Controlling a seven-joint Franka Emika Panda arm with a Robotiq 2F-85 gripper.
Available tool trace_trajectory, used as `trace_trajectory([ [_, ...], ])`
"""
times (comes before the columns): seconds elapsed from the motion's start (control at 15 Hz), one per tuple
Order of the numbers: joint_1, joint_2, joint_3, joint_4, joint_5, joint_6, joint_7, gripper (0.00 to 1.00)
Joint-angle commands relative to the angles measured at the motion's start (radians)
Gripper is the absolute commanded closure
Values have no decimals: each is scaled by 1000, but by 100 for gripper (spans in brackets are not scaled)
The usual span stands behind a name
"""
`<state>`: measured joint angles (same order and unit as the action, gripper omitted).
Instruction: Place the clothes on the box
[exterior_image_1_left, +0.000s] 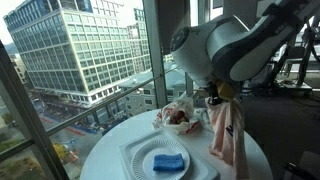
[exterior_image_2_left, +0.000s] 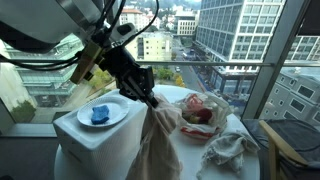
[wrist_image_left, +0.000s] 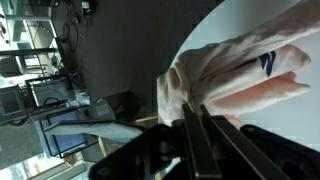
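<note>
Claw: the claw (exterior_image_1_left: 213, 98) is closed on the top edge of the held cloth (exterior_image_1_left: 226, 132). In the wrist view the fabric (wrist_image_left: 250, 75) is pinched between the two fingers (wrist_image_left: 192, 135).
Held cloth: it hangs straight down from the claw in a long limp fold, white with pink patches, with its tail down near the table (exterior_image_1_left: 100, 155).
Step in hand: as I judge it, carrying this cloth across to the box (exterior_image_1_left: 133, 158).
Box: a white square block on the table, with a plate (exterior_image_2_left: 118, 105) and a blue sponge (exterior_image_2_left: 100, 115) on top of it.
Box relative to claw: lower than the claw and off to one side. In an exterior view the hanging cloth (exterior_image_2_left: 160, 145) drops just beside the box wall (exterior_image_2_left: 85, 150); I cannot tell if they touch.
Other things: a plastic bag (exterior_image_2_left: 200, 110) lies on the table behind the claw, and another (exterior_image_2_left: 232, 150) cloth lies crumpled near the table edge, both well apart from the box.
Doing it well: lift until the tail clears the box's top edge, then move sideways over the middle. Lower so the fabric piles up on top instead of draping off one side.
Watch for: the dragging tail could catch the plate and push it off, so open the claw only once most of the cloth rests on top.
</note>
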<state>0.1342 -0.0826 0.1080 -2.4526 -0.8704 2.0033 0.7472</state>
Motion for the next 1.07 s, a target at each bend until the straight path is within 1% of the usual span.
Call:
trace_trajectory([
  [0.0,-33,-11,-16,-36,96,-57,-25,98],
  [0.2,-56,-3,-31,-55,180,-171,-69,98],
  [0.33,-68,7,-39,-56,208,-247,-102,98],
  [0.4,-72,10,-43,-57,217,-265,-122,98],
  [0.47,-76,18,-48,-51,238,-282,-178,98],
  [0.6,-83,50,-51,-29,249,-322,-216,98],
  [0.73,-87,94,-56,-9,233,-268,-214,98],
  [0.8,-88,123,-60,11,243,-259,-229,98],
  [0.93,-92,179,-68,40,212,-132,-184,98],
  [1.0,-93,205,-74,52,203,-50,-177,98],
])
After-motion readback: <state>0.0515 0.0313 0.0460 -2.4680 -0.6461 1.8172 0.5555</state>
